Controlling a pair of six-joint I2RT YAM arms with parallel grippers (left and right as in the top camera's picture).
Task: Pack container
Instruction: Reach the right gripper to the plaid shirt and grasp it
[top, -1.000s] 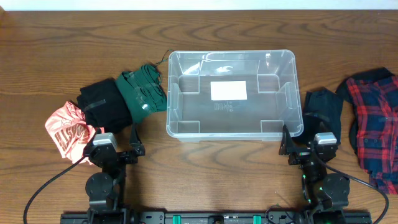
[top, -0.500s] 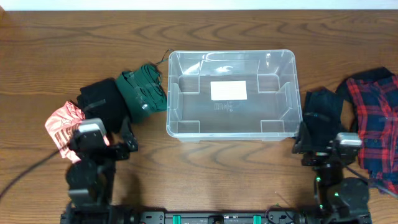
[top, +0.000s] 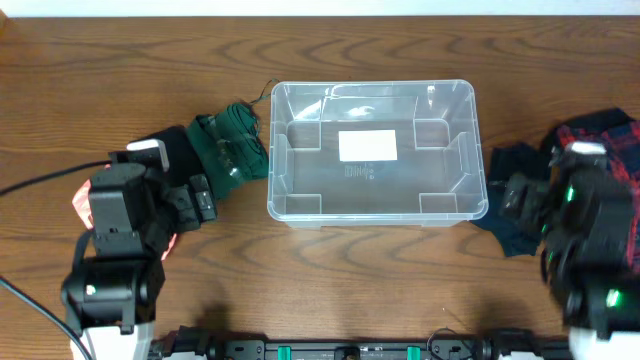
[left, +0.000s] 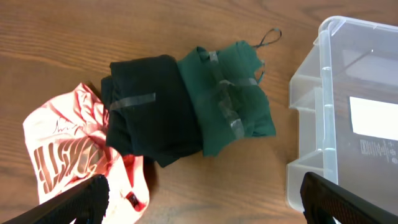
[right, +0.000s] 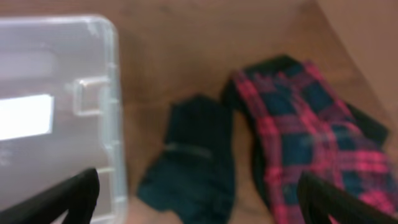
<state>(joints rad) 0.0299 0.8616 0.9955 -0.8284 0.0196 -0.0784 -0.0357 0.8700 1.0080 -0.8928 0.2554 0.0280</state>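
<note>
**Left claw** (left: 208, 200): fingers spread wide, one tip at each lower corner of the wrist view. Nothing is between them and they touch no cloth. It is held above the table (top: 150, 55), on the near side of the left-hand clothes.

**Right claw** (right: 196, 200): fingers likewise wide apart and gripping nothing. It is held above the outer side of the dark garment (right: 193, 155). The view is blurred, but it touches no cloth.

**Container** (top: 280, 150): clear bin at the table's centre, upright and open at the top, long side facing the arms. A white label (top: 367, 146) shows on its base. It lies between the two groups of clothes.

**Left of container:**
- Green top (left: 227, 106): folded, crossed by strips of clear tape, with a thin loop at its far end. It sits just beside the container's left wall.
- Black bundle (left: 149, 112): folded, with one tape strip. It touches the green top on the outer side, their edges overlapping.
- Pink shirt (left: 65, 155): crumpled, with printed lettering, partly tucked under the black bundle. From overhead it is mostly hidden by the left arm.

**Right of container:**
- Dark garment: just beside the container's right wall.
- Plaid shirt (right: 298, 130): red and dark check, loosely spread. It lies against the dark garment's outer side, near the table's right edge.
</note>
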